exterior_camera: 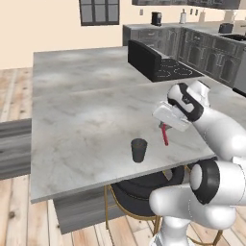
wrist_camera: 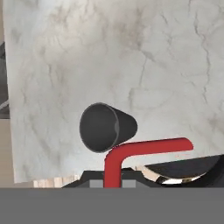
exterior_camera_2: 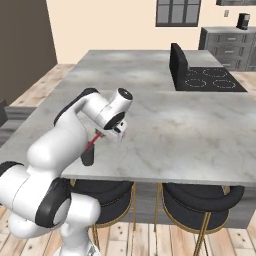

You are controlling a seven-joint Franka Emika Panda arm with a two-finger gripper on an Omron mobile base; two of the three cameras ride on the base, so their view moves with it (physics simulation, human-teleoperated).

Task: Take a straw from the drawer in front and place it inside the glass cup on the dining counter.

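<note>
Gripper (exterior_camera: 165, 126): fingers pressed together on the straw (exterior_camera: 166, 134), which hangs below them over the dining counter (exterior_camera: 86, 110). Straw: judged light, thin, fairly stiff and likely slippery; best pinched on the long shank, clear of the bent end. Glass cup (exterior_camera: 139, 150): stood upright near the counter's front edge, just beside the straw's tip; judged light and easily tipped.

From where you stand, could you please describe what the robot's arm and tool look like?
The arm has glossy white, rounded links with dark bands at the joints. The tool has a boxy white body and small dark finger tips. No cables or markings are visible.
</note>
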